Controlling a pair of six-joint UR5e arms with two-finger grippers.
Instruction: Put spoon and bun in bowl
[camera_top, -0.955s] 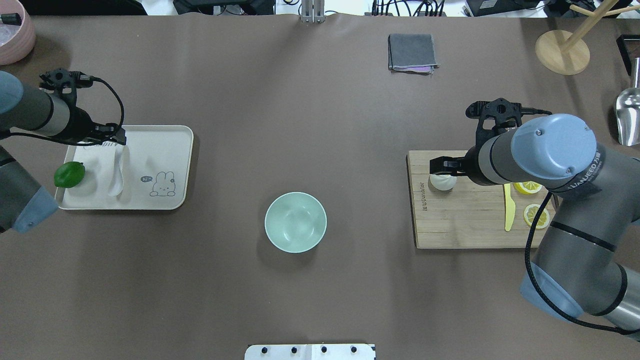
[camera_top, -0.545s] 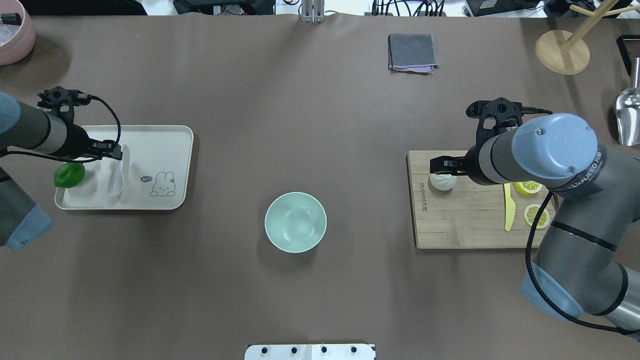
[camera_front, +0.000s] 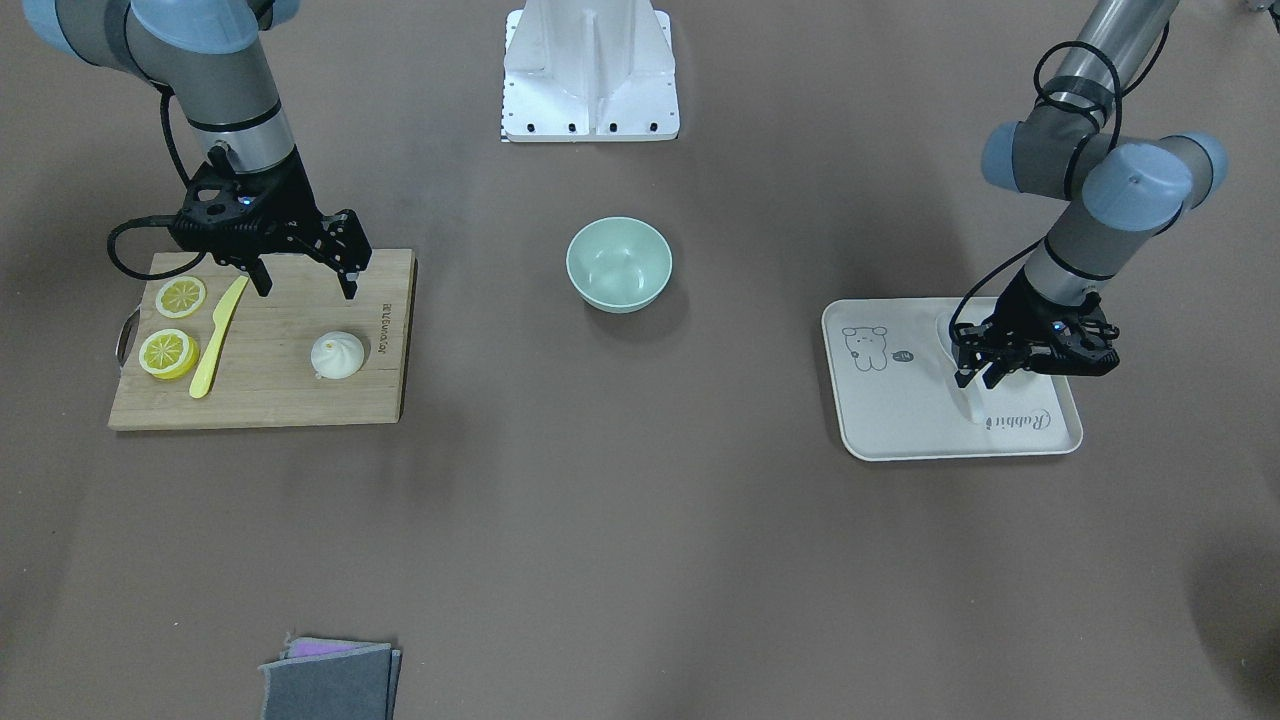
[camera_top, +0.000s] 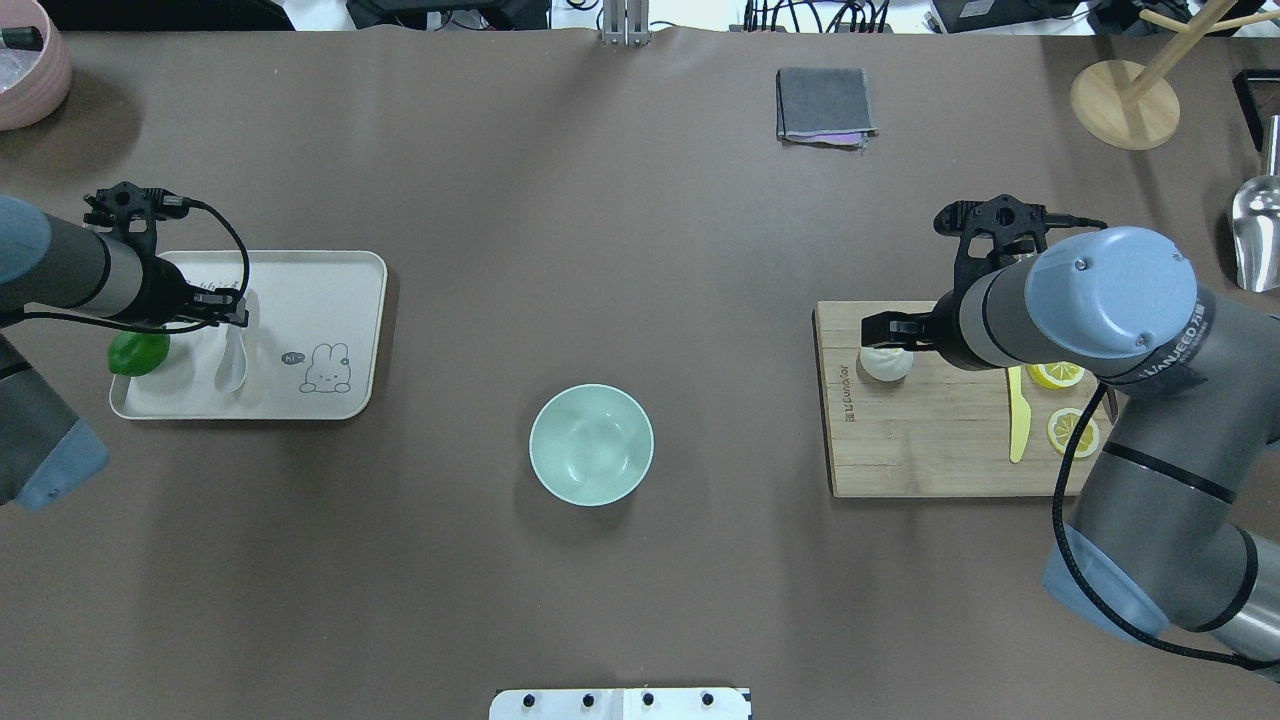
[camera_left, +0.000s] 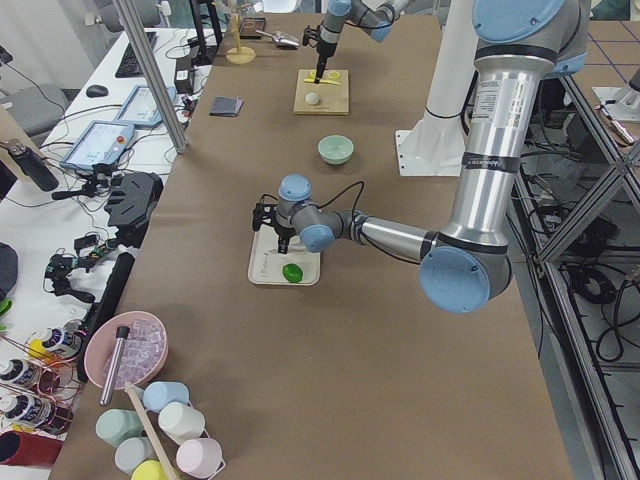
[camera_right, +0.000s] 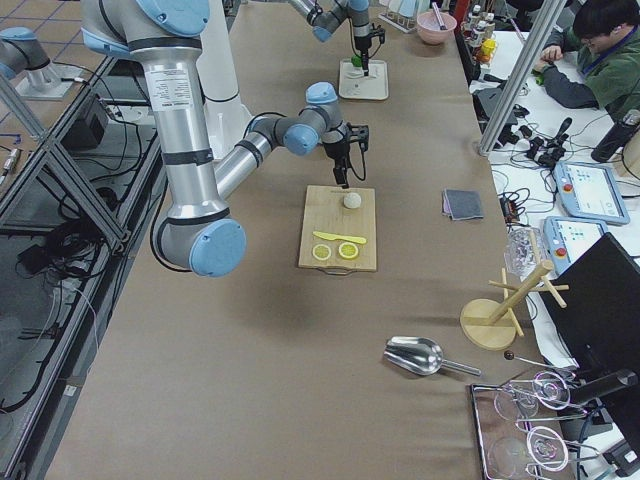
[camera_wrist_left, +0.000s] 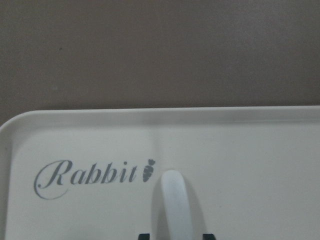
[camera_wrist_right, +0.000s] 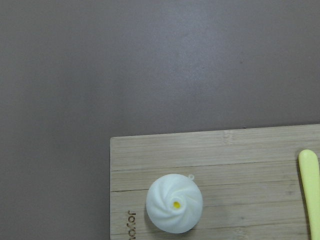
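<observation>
The white spoon (camera_top: 233, 360) lies on the cream tray (camera_top: 340, 280), handle toward the far edge. My left gripper (camera_top: 228, 312) is low over the handle. In the left wrist view the handle (camera_wrist_left: 175, 205) lies between the two fingertips (camera_wrist_left: 144, 235) with a small gap on each side, and the gripper is closing. The white bun (camera_top: 886, 363) sits on the wooden board (camera_top: 930, 450), also in the right wrist view (camera_wrist_right: 175, 203). My right gripper (camera_front: 305, 285) is open and hovers above the board beside the bun. The mint-green bowl (camera_top: 591, 444) stands empty mid-table.
A green lime (camera_top: 138, 352) lies on the tray's left side under my left arm. A yellow knife (camera_top: 1018, 420) and lemon slices (camera_top: 1073, 430) lie on the board. A grey cloth (camera_top: 823, 105), a wooden stand (camera_top: 1125, 103) and a metal scoop (camera_top: 1258, 230) are far back.
My left gripper has moved toward the near side and come down over the spoon's handle. The right arm, the bun and the bowl have not moved.
</observation>
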